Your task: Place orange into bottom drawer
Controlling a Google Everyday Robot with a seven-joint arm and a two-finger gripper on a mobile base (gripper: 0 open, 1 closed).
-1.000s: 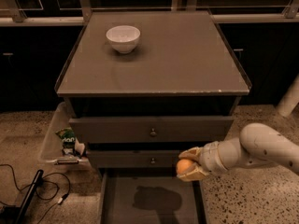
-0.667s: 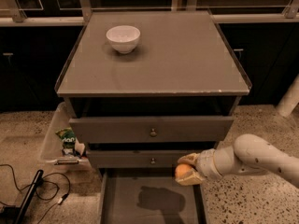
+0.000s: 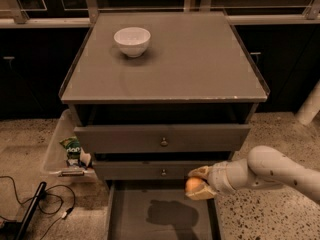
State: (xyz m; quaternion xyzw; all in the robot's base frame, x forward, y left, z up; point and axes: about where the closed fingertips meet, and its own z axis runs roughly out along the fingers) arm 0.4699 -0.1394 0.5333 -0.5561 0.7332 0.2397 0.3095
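The orange (image 3: 193, 184) is small, round and bright, held between the two pale fingers of my gripper (image 3: 199, 182). The gripper reaches in from the right on a white arm (image 3: 270, 171). It hangs just above the right side of the open bottom drawer (image 3: 135, 219), in front of the middle drawer's face. The bottom drawer is pulled out towards the camera; its flat grey floor is bare, with the arm's shadow on it.
A white bowl (image 3: 132, 40) stands on the cabinet top (image 3: 200, 59) at the back left. The two upper drawers with brass knobs (image 3: 163, 142) are slightly pulled out. A clear bin (image 3: 56, 149) with snack packets stands left of the cabinet. Black cables (image 3: 35, 204) lie on the floor.
The gripper with the orange has moved a little left and down, closer over the open bottom drawer. The arm has lowered with it.
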